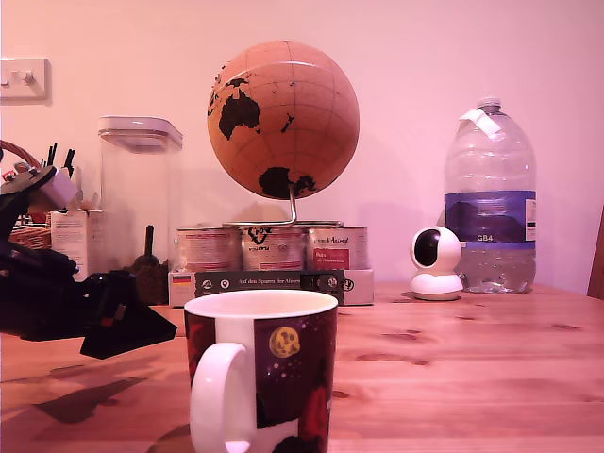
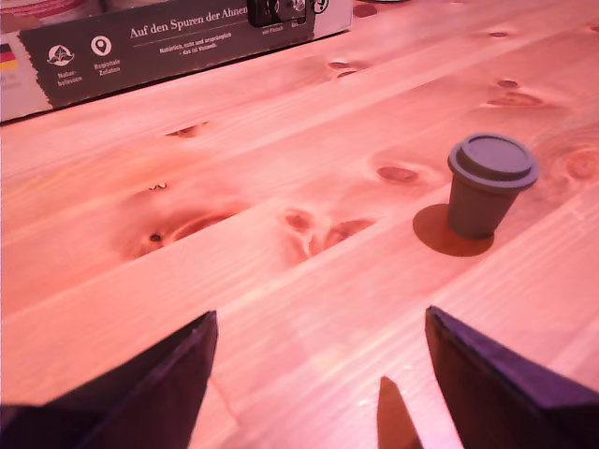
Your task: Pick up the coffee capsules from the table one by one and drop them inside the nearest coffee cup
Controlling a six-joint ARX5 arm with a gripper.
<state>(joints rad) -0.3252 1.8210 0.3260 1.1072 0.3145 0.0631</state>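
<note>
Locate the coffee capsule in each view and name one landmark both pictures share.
Exterior view: the coffee capsule is not visible; the coffee cup in the foreground may hide it.
Wrist view: the capsule stands upright on the table, beyond the open gripper, on the side of the finger nearer it.
Shared landmark: the dark box printed "Auf den Spuren" at the back.

The wrist view looks along the table (image 2: 281, 281), a light-brown plank top with dark knots. One grey coffee capsule (image 2: 489, 184) stands on it, wide rim up, casting a shadow. The gripper (image 2: 323, 374) hangs with its two dark fingers (image 2: 159, 383) spread wide, nothing between them, well apart from the capsule. A dark box (image 2: 168, 42) with white German lettering lies at the far edge.
</note>
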